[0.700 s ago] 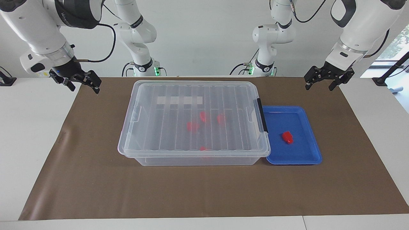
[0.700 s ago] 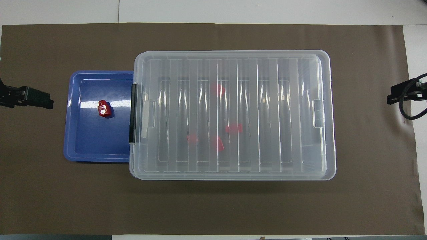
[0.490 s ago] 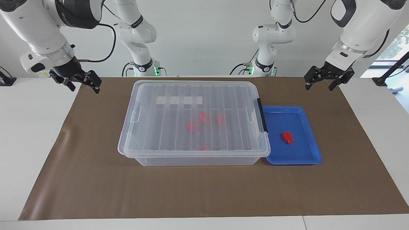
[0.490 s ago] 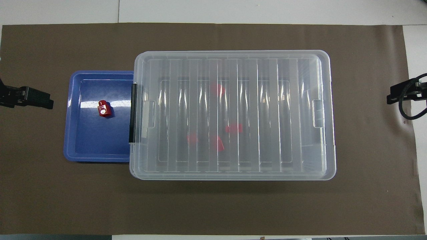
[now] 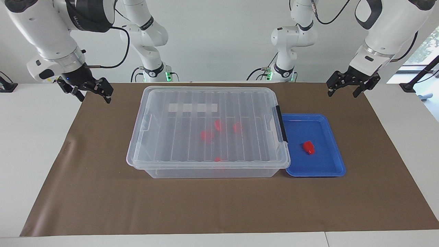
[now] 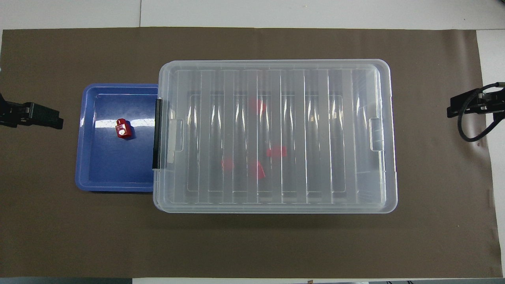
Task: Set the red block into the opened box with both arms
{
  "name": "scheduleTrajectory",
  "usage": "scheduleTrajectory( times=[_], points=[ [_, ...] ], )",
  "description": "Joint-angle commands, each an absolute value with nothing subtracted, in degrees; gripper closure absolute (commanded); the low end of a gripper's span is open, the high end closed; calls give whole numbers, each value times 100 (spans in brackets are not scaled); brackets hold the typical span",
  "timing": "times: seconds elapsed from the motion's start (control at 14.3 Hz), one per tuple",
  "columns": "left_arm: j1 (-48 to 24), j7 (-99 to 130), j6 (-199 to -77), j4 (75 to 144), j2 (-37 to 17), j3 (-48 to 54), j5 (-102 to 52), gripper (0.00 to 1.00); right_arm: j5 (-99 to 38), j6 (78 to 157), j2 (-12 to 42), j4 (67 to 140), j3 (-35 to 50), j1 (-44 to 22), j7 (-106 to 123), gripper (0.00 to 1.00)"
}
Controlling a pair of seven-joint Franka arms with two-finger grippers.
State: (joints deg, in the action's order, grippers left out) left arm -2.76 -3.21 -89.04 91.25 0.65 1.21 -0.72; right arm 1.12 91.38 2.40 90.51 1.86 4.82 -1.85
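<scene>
Right gripper (image 5: pixel 92 93) shifted, red block (image 5: pixel 308 147) apart

you're working under bright, even light from above, and both views are sharp from edge to edge with no blur. white glare streaks run along the ribs of the box lid (image 6: pixel 276 134) and a bright patch sits on the blue tray (image 6: pixel 114 165) floor beside the red block (image 6: pixel 122 129). shadows are soft and short, a thin dark band on the brown mat (image 6: pixel 252 244) along the box edge nearer the robots.
</scene>
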Motion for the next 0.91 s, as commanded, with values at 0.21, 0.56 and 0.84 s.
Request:
scheduleTrajectory(
  times=[0.21,0.56,0.84],
  points=[
    [-343,-352,-8789,9114,123,44,-26,0,53,10202,211,10044,773,519,-878,0],
    [-343,-352,-8789,9114,123,44,-26,0,53,10652,220,10467,870,510,-1142,0],
    [-343,-352,-8798,9114,123,44,-26,0,53,10845,202,10730,949,519,-1187,0]
  ],
)
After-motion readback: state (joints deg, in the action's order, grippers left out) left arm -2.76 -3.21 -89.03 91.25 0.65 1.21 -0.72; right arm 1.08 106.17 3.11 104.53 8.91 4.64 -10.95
